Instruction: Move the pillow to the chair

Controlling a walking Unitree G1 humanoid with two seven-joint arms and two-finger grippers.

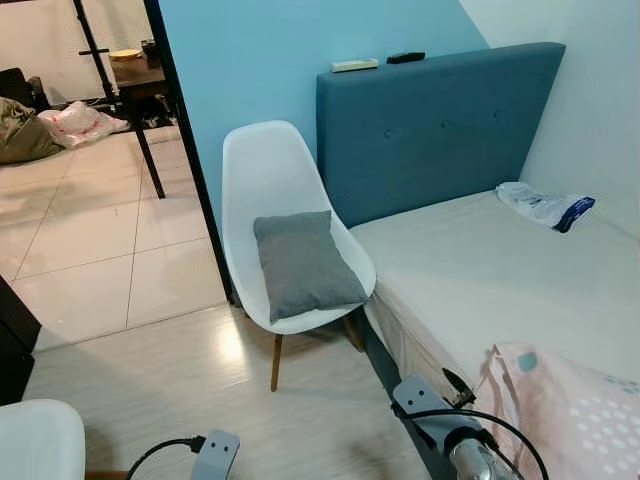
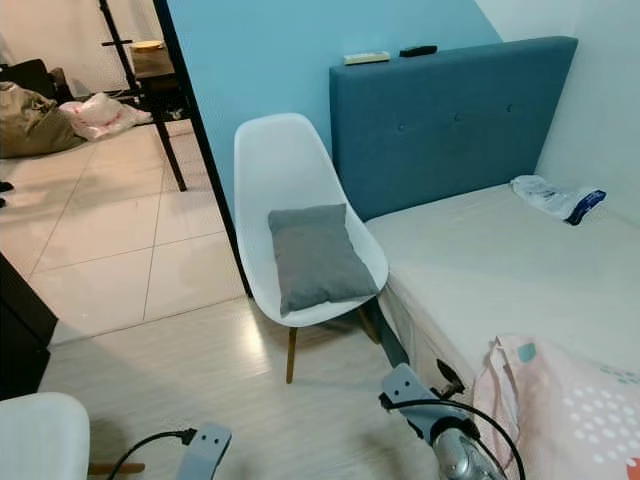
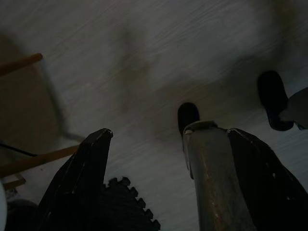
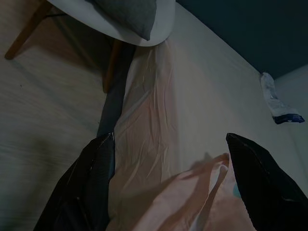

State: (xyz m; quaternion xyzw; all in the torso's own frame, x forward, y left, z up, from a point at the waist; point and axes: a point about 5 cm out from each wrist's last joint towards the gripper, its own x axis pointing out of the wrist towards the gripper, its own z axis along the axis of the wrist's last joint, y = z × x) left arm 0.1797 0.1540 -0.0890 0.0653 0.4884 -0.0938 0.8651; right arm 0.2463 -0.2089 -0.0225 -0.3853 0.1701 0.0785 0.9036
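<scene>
Grey and soft, the pillow (image 1: 302, 262) lies on the seat of the white chair (image 1: 262, 170), leaning against its backrest. In the left eye view the chair stands on pale wood flooring (image 1: 150, 385), just left of the bed (image 1: 500, 280) and in front of a light blue wall (image 1: 250, 60). The bed's dark blue headboard (image 1: 435, 125) rises to the right of the chair, with two remotes (image 1: 355, 65) lying on its top edge. A plastic packet (image 1: 545, 207) lies at the far right of the mattress, and a pink patterned cloth (image 1: 565, 410) covers the near right corner. To the far left a doorway opens on a tiled floor (image 1: 90, 230), with a dark table (image 1: 140, 80) and bags beyond. Both silver arms hang low at the near edge.

The right eye view gives the same scene; a second white seat (image 2: 40, 435) shows at the near left corner.

The dark left wrist view looks down at the wood floor, with the left gripper (image 3: 166, 159) held wide apart, a metal leg between its fingers and wooden chair legs (image 3: 21, 64) off to one side.

The right wrist view shows the right gripper (image 4: 168, 163) spread apart with nothing between its fingers, hanging above the bed's edge and the pink cloth, with the pillow's corner on the chair farther off.
</scene>
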